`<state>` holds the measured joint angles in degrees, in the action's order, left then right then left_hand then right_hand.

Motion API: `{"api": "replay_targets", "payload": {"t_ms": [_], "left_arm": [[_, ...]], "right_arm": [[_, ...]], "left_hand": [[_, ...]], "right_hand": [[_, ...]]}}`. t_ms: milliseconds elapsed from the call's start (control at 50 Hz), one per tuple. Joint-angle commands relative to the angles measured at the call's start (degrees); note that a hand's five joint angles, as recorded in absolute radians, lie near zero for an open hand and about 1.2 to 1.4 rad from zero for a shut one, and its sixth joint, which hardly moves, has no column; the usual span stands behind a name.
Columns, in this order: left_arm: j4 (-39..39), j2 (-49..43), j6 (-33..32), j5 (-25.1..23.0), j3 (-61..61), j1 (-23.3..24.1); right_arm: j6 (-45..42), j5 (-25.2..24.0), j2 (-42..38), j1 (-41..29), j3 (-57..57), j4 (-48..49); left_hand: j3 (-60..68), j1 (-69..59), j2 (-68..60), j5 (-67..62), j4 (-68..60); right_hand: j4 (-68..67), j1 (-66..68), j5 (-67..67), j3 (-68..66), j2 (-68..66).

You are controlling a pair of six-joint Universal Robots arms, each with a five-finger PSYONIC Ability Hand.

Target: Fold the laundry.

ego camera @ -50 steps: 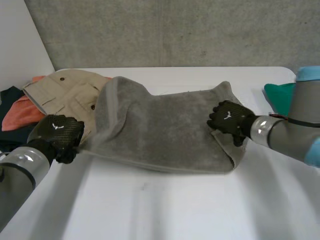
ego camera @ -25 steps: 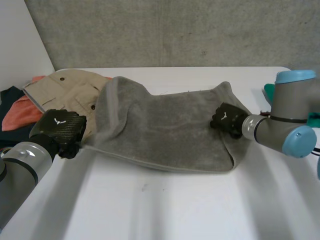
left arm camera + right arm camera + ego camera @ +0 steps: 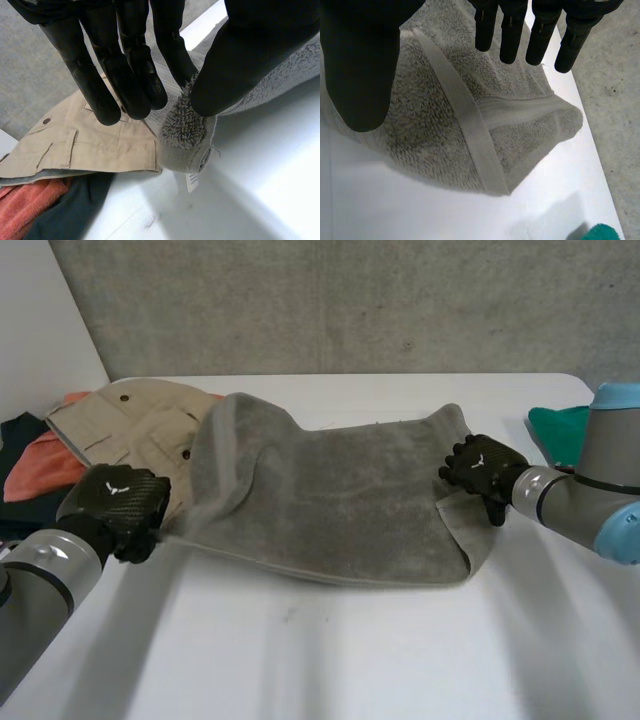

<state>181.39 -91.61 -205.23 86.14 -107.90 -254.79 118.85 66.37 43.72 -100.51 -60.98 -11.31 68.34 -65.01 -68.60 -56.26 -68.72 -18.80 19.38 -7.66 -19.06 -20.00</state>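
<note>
A thick grey terry towel [image 3: 340, 490] with a flat woven hem band lies rumpled across the white desk [image 3: 330, 660]. Its left end overlaps a tan buttoned garment [image 3: 130, 425]. The left robot hand [image 3: 116, 502] pinches the towel's near-left corner. The right robot hand [image 3: 480, 468], fingers spread apart, has shifted right to the towel's right edge.

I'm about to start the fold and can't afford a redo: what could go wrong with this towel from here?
1. The left robot hand pinches only the corner tip of the grey towel; it may slip out on lifting.
2. The right robot hand is open above the opposite end, holding nothing, so a lift now could skew the fold.
3. The towel overlaps the beige garment, which might get dragged along.
</note>
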Motion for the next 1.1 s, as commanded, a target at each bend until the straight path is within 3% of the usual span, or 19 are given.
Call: {"api": "replay_targets", "payload": {"t_ms": [20, 80, 100, 180, 320, 460, 640, 720, 860, 960, 1100], "left_arm": [[0.28, -0.06, 0.00, -0.01, -0.03, 0.18], [0.28, -0.06, 0.00, 0.17, -0.21, 0.35], [0.28, 0.02, 0.00, 0.34, -0.29, 0.35], [0.02, 0.20, 0.00, 0.61, -0.29, 0.09], [-2.26, 0.81, -0.26, 1.31, -0.91, 0.26], [-9.64, 3.54, -2.46, 1.14, -3.10, -0.09], [-23.62, 7.49, -14.84, -0.27, -8.90, 0.00], [-26.35, 8.29, -19.33, -0.62, -10.05, 0.79], [-17.23, 3.64, -21.97, 0.78, -5.49, 1.49], [-7.92, -6.98, -21.27, 2.54, 2.67, 2.37], [2.03, -19.56, -18.99, 4.91, 16.30, 4.74]], "right_arm": [[2.27, -0.19, -1.71, -1.09, 0.34, -0.20], [1.65, 0.16, -2.59, -1.36, 0.43, -0.29], [1.48, -0.10, -2.59, -1.27, 0.25, -0.47], [1.56, 0.16, -1.45, -1.01, 0.16, -1.34], [4.46, -1.15, 7.49, 1.88, -6.58, -0.99], [2.45, -2.65, 18.59, 8.74, -18.46, -5.47], [-17.12, -1.51, 26.49, 21.04, -30.32, -27.15], [-19.71, -2.56, 28.08, 22.72, -31.83, -31.23], [-9.44, -4.50, 24.23, 20.79, -27.27, -21.05], [5.57, -3.36, 19.31, 18.07, -21.74, -13.15], [18.60, -2.13, 13.94, 15.34, -16.28, -1.19]], "left_hand": [[11.66, -14.99, -11.40, -13.74, -11.28], [11.66, -14.99, -11.40, -13.74, -11.28], [11.66, -14.99, -11.40, -13.74, -11.28], [11.66, -14.99, -11.40, -13.74, -11.28], [11.66, -14.99, -11.40, -13.74, -11.28], [11.66, -14.99, -11.40, -13.74, -11.28], [11.66, -14.99, -11.40, -13.74, -11.28], [11.66, -14.99, -11.40, -13.74, -11.28], [11.66, -14.99, -11.40, -13.74, -11.28], [11.66, -14.99, -11.40, -13.74, -11.28], [11.66, -14.99, -11.40, -13.74, -11.28]], "right_hand": [[-5.49, 4.90, -6.62, -5.22, -4.28], [-19.42, 18.84, -20.56, -19.15, -18.22], [-32.45, 31.87, -33.59, -32.19, -31.25], [-61.17, 60.58, -62.30, -60.90, -59.96], [-61.20, 60.62, -62.34, -60.94, -60.00], [-61.20, 60.62, -62.34, -60.94, -60.00], [-61.20, 60.62, -62.34, -60.94, -60.00], [-61.20, 60.62, -62.34, -60.94, -60.00], [-61.20, 60.62, -62.34, -60.94, -60.00], [-61.20, 60.62, -62.34, -60.94, -60.00], [-61.20, 60.62, -62.34, -60.94, -60.00]]}}
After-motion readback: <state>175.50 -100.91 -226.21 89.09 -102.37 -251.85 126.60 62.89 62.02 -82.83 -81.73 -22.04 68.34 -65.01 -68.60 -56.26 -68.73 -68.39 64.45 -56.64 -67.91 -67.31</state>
